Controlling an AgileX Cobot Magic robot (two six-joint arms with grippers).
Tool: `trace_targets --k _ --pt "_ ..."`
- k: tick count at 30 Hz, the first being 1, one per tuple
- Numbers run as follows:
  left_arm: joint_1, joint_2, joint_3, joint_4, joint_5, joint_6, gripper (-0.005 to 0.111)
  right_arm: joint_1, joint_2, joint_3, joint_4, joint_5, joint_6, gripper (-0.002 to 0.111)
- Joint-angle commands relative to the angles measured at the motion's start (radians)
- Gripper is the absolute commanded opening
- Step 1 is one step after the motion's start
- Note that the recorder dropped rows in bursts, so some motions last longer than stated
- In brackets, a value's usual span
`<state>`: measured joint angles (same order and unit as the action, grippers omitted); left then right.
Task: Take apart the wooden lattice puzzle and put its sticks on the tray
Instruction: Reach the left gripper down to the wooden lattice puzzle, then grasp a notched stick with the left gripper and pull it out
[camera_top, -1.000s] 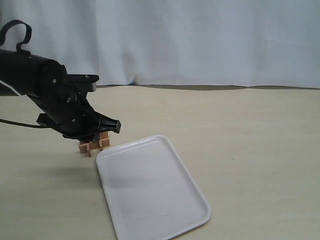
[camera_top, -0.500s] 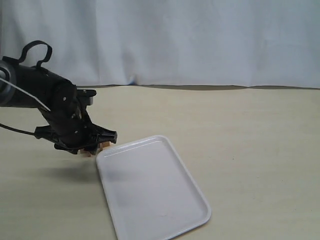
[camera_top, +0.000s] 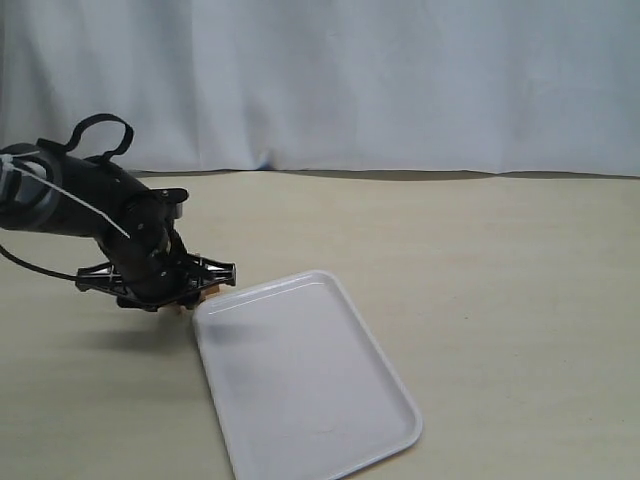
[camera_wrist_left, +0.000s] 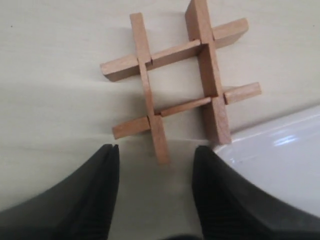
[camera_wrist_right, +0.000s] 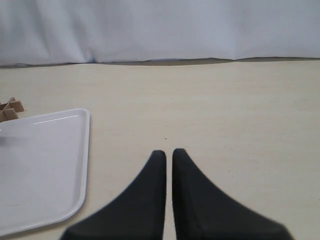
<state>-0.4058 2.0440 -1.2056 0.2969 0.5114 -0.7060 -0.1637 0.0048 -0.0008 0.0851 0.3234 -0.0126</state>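
The wooden lattice puzzle (camera_wrist_left: 207, 65) lies on the table as a hash-shaped grid, its four sticks still interlocked. One corner touches the rim of the white tray (camera_wrist_left: 280, 165). My left gripper (camera_wrist_left: 156, 150) hangs open just over the table, its fingers on either side of the end of one stick (camera_wrist_left: 159, 142) without touching it. In the exterior view the left gripper (camera_top: 210, 277) hides almost all of the puzzle beside the tray (camera_top: 300, 370), which holds nothing. My right gripper (camera_wrist_right: 169, 152) is shut on nothing, and a bit of the puzzle (camera_wrist_right: 10, 109) shows beyond the tray (camera_wrist_right: 86, 150).
The beige table (camera_top: 500, 300) runs back to a white curtain (camera_top: 400, 80). The left arm's black cable (camera_top: 40, 265) loops near the table at the left. The right arm does not show in the exterior view.
My left arm has come down and tilted its gripper toward the table, so the puzzle, visible under it a second ago, is now almost covered in the exterior view.
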Motion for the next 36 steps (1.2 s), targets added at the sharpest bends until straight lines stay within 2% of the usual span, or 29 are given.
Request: trace_targets --k 1,6,20,22,27,31,36 --pt "-0.002 0.01 -0.007 0.021 -0.033 -0.034 0.044 0.003 -0.005 0.001 0.004 -0.01 0.0 0.004" --pt "-0.002 0.012 -0.007 0.077 -0.032 -0.109 0.044 0.003 -0.005 0.001 0.004 -0.01 0.0 0.004" --pt "-0.002 0.053 -0.005 0.085 -0.041 -0.137 0.043 0.003 -0.005 0.001 0.004 -0.01 0.0 0.004" --pt "-0.002 0.057 -0.005 0.085 -0.041 -0.137 0.037 0.003 -0.005 0.001 0.004 -0.01 0.0 0.004" --pt "-0.002 0.059 -0.005 0.089 -0.052 -0.137 0.012 0.003 -0.005 0.001 0.004 -0.01 0.0 0.004" --pt "-0.002 0.059 -0.005 0.113 -0.054 -0.137 0.005 0.003 -0.005 0.001 0.004 -0.01 0.0 0.004" --pt "-0.002 0.059 -0.005 0.149 -0.038 -0.137 0.005 0.003 -0.005 0.001 0.004 -0.01 0.0 0.004"
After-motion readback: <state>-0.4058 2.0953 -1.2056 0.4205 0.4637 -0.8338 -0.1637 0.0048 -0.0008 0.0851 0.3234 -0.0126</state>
